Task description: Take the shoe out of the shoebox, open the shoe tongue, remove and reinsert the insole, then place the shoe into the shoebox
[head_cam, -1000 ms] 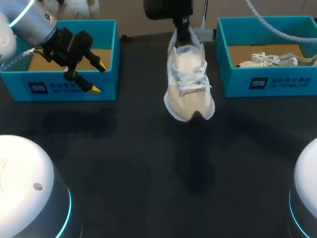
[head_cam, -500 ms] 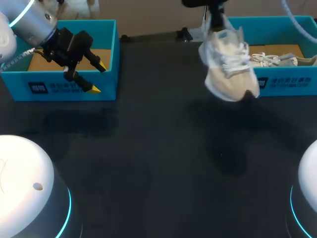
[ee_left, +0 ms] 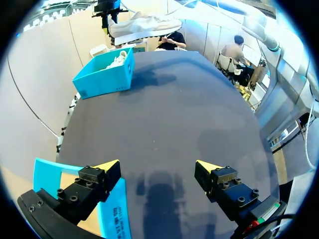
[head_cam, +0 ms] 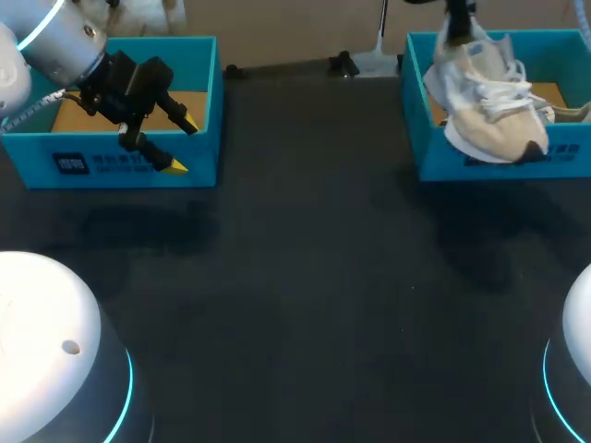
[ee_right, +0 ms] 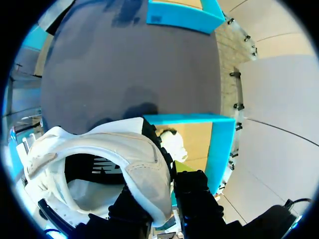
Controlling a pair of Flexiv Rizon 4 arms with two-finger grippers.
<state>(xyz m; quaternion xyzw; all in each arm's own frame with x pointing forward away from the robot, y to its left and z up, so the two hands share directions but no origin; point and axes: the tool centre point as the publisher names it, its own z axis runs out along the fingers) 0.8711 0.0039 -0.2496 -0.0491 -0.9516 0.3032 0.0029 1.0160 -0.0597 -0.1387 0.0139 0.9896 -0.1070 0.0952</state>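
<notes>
Two views agree, right gripper (ee_right: 165, 191) clamping shoe (head_cam: 489, 111) heel shown by head and wrist, left gripper (ee_left: 157, 166) open.

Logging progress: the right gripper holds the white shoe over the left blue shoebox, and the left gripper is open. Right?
No: the head view shows the right gripper holding the white shoe over the right blue shoebox; the left gripper is open.

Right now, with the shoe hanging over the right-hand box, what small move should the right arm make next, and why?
Probably ease the shoe back and down: the right jaws grip its heel above the shoebox, and its toe appears to overhang the front wall.
</notes>
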